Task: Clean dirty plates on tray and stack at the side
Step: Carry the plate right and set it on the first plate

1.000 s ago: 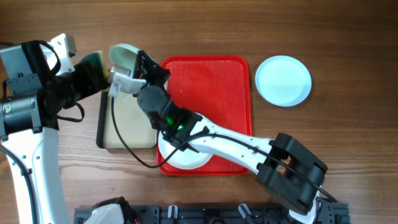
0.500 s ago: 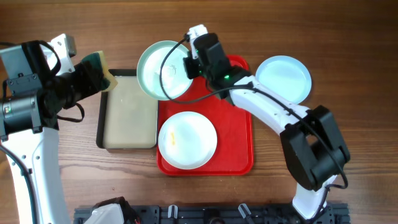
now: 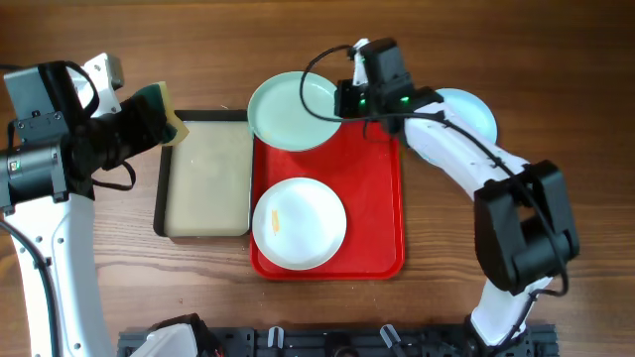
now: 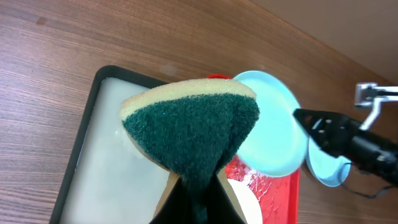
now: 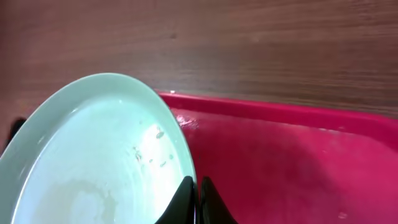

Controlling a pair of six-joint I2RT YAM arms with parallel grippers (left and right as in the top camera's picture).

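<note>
Aqua plate: I saw the aqua plate (image 3: 295, 111) pinched at its rim by the right fingers (image 5: 185, 198), with its body reaching out to the left of them. It lay over the far left corner of the red tray and a corner of the beige tray.
Aqua plate surface: in the right wrist view it (image 5: 93, 155) was glossy, with a few small specks near the middle.
Right fingers: they were clamped on the aqua plate's edge, one above and one below, almost together.
White plate: the white plate (image 3: 299, 223) lay flat on the red tray, nearer to the robot's base than the right fingers and a little to their left. I made out a small yellowish smear (image 3: 276, 220) on it.
Pale blue plate: the pale blue plate (image 3: 476, 117) sat on the worktop (image 3: 556, 79) just to the right of the right fingers, off the tray and partly hidden by the right arm.
Red tray: the red tray (image 3: 372, 208) lay under and toward the base from the right fingers, carrying only the white plate flat on it.
Left fingers: the left fingers (image 4: 186, 208) were closed on a sponge (image 4: 193, 127), green scouring face toward the camera, yellow foam behind.
Beige tray: the black-rimmed beige tray (image 3: 203, 178) lay below the left fingers, touching the red tray's left side.
</note>
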